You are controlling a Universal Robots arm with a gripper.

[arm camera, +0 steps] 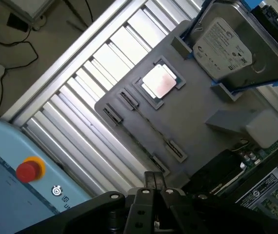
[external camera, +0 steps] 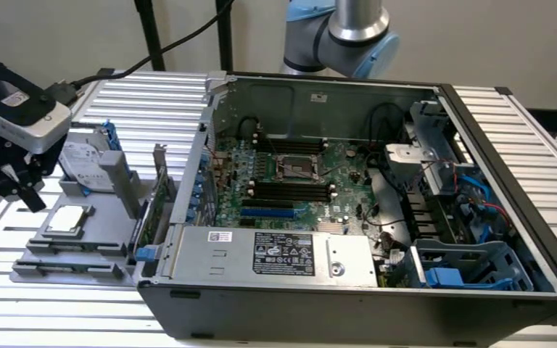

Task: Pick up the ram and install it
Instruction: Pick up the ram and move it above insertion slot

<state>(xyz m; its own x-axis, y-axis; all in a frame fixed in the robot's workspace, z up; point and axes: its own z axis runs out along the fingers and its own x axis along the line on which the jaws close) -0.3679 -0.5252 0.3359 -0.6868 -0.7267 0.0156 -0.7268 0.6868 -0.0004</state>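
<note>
Computer case (external camera: 356,304), lid off, fills the centre and right of the exterior view. Grey tray (external camera: 104,235) lies at lower left and carries a hard drive (external camera: 83,161). Gripper (arm camera: 154,180) hangs above the tray, fingers pressed together on nothing. Processor (external camera: 69,220) rests on the tray. Where the ram lies cannot be told.

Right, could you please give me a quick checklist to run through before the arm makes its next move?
1. Case open: ok; the computer case has its side off, motherboard exposed.
2. Memory slots unobstructed: not quite; a thin cable crosses the upper ones.
3. Gripper clear of the case: ok; it is out by the grey tray.
4. Ram located: cannot tell; a thin line between the tray's clips may be it.
5. Tray neighbours noted: ok; processor and hard drive sit apart from those clips.
</note>
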